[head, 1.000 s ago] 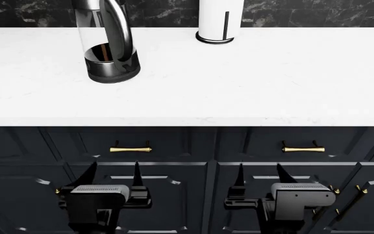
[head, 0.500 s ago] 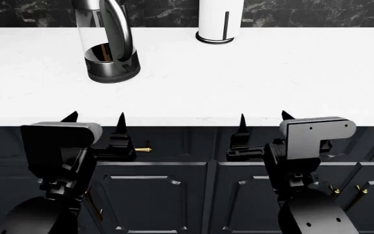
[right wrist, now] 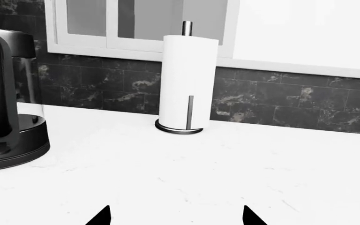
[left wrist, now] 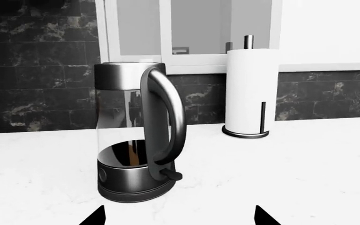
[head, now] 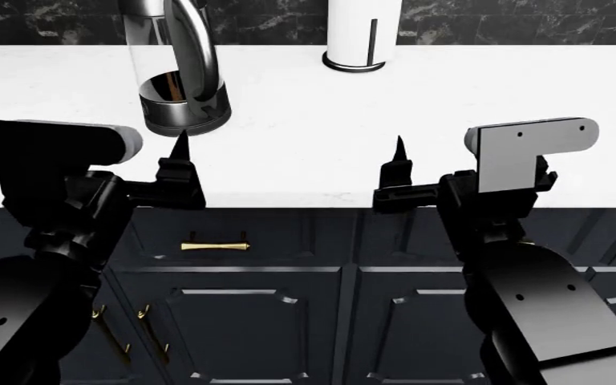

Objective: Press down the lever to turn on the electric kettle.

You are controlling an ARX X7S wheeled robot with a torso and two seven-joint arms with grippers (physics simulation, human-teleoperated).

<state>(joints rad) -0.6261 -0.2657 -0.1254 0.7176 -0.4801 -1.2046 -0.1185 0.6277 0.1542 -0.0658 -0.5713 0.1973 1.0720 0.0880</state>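
The electric kettle (head: 185, 88) stands at the back left of the white counter, with a clear glass body, a dark base and a looped chrome handle facing me. It also shows in the left wrist view (left wrist: 127, 140) and at the edge of the right wrist view (right wrist: 5, 98). The lever (left wrist: 170, 175) is a small black tab at the foot of the handle; it also shows in the right wrist view (right wrist: 1, 149). My left gripper (head: 145, 152) (left wrist: 178, 218) is open and empty, short of the kettle near the counter's front. My right gripper (head: 436, 160) (right wrist: 175, 218) is open and empty, further right.
A white paper-towel roll (head: 362, 32) (left wrist: 250, 91) (right wrist: 187, 79) on a black wire stand stands at the back, right of the kettle. The white counter (head: 415, 104) ends at a black tiled wall. Dark cabinets with a brass handle (head: 214, 245) lie below the front edge.
Both arms have risen from in front of the cabinets to counter height. Both grippers now reach over the counter's front edge, still open. The kettle has not moved.
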